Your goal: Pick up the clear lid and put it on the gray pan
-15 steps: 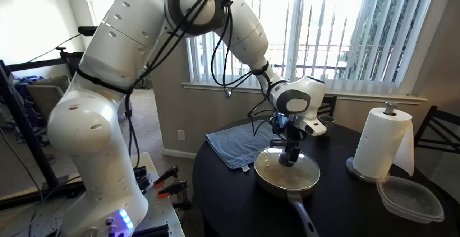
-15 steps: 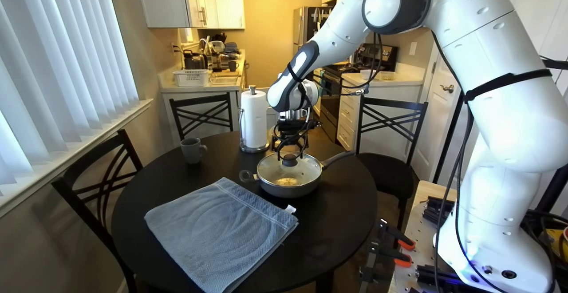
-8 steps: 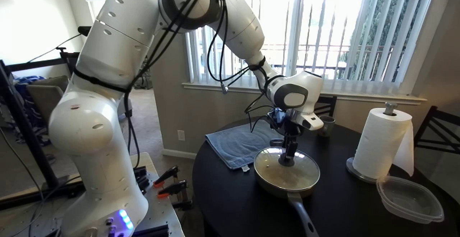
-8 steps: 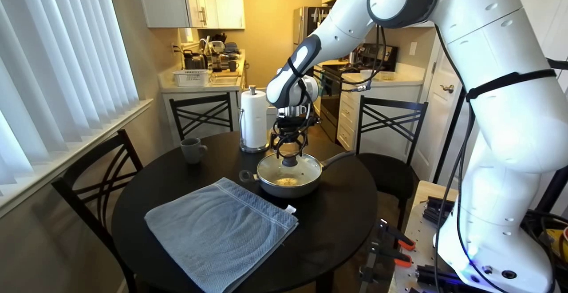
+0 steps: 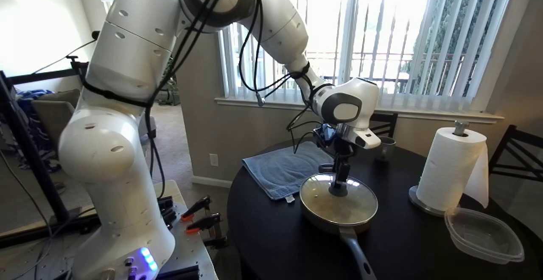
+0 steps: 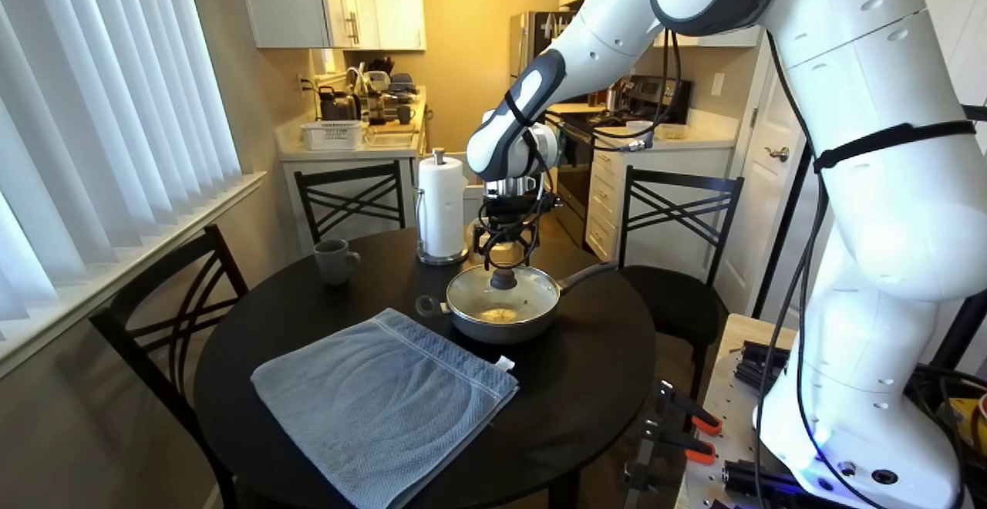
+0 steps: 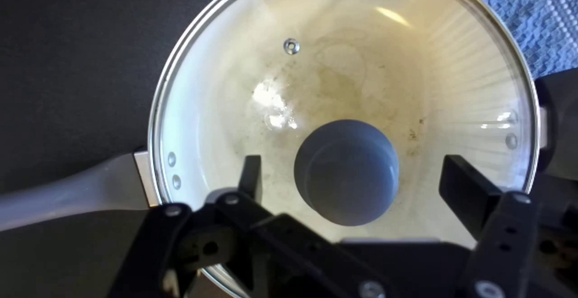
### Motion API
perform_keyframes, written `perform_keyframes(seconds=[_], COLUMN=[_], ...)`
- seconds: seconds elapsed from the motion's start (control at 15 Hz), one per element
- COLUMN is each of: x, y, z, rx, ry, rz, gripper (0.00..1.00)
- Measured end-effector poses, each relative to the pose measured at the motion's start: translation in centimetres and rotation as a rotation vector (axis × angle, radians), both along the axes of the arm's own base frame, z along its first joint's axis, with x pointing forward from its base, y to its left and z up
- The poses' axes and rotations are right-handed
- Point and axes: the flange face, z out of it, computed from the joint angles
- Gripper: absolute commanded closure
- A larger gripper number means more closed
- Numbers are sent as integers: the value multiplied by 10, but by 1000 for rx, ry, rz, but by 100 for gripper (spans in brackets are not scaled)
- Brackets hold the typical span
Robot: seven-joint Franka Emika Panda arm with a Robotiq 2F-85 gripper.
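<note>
Vertical blinds (image 6: 131, 92) hang to one side of a dark round table (image 6: 582, 393), with kitchen cabinets (image 6: 293, 0) beyond. On the table, the clear lid (image 5: 338, 204) rests level on the gray pan (image 6: 501, 334), covering it all round as far as can be seen. Its dark knob (image 7: 347, 180) points up from the centre. Just above the knob hangs the gripper (image 7: 353, 174), its fingers (image 7: 469, 194) spread apart on either side, released and holding nothing.

What has just changed is height: over the last second the gripper has risen a little from the knob, while lid and pan have stayed put. That suggests the lid is released where it belongs, and the task looks all but done; a straight lift away should avoid snagging the knob.

Through the glass, the pan shows a pale inside with brownish marks (image 7: 338, 86). In an exterior view a yellowish patch (image 6: 497, 315) shows too; whether it is stain or reflection cannot be told. Near the pan lies a folded blue towel (image 6: 385, 409). Farther out, an uncovered clear plastic container (image 5: 483, 234) sits just beside a paper towel roll (image 5: 449, 169), and a gray mug (image 6: 334, 264) stands upright, its contents hidden.
</note>
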Motion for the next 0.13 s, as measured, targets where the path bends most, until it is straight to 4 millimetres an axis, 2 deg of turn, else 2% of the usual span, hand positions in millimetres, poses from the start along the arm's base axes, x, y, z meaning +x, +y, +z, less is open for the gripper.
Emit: perform_keyframes(seconds=[0.13], x=[0], y=[0], z=[0], rx=[0], ry=[1], rz=[0], gripper=[0])
